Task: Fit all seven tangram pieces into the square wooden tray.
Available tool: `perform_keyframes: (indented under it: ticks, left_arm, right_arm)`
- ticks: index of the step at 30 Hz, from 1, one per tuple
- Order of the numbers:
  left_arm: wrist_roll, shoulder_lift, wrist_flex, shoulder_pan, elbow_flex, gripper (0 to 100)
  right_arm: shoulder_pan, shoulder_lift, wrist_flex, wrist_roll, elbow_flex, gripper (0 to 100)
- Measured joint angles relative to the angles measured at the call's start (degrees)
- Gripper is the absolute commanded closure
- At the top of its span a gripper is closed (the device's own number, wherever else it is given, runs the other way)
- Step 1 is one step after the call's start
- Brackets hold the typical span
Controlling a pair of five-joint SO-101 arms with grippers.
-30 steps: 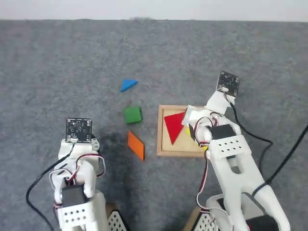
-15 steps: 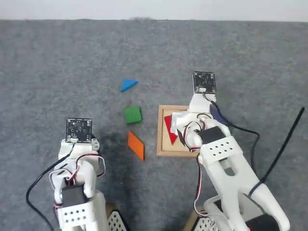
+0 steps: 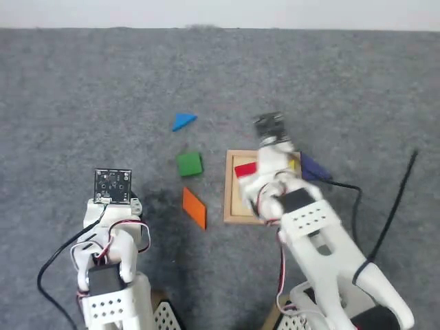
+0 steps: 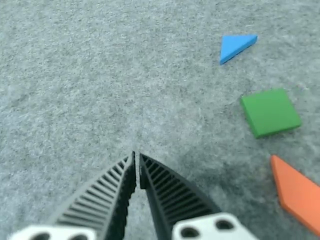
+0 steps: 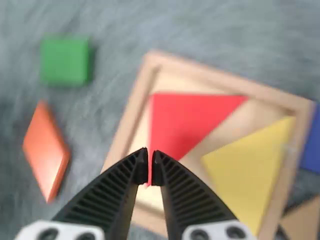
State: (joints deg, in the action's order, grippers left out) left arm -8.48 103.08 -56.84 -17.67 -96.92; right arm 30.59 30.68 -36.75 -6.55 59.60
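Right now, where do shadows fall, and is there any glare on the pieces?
High view: a soft dark shadow on the mat beside the orange piece. Left wrist view: a dim patch near the left gripper, no glare. Right wrist view: red triangle evenly lit.

A grey felt-like table covering (image 3: 82,75) runs back to a pale wall (image 3: 220,12) along the far edge
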Motion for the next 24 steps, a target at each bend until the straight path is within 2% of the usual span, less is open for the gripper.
perform_keyframes:
  ticks: [5, 9, 16, 24]
  left_arm:
    - [0.0, 0.0, 0.0, 0.0, 0.0, 98]
    - [0.0, 0.0, 0.0, 0.0, 0.0, 98]
    - [0.0, 0.0, 0.0, 0.3, 0.0, 98]
    - [0.0, 0.0, 0.0, 0.3, 0.0, 98]
  right_arm:
    - [6.7, 0.0, 0.0, 4.1, 0.3, 91.8]
    - [7.2, 0.0, -0.3, 4.4, 0.3, 86.8]
    - [7.6, -5.8, -0.9, 4.4, -0.8, 86.4]
    - [4.1, -19.7, -0.9, -4.1, -10.8, 86.4]
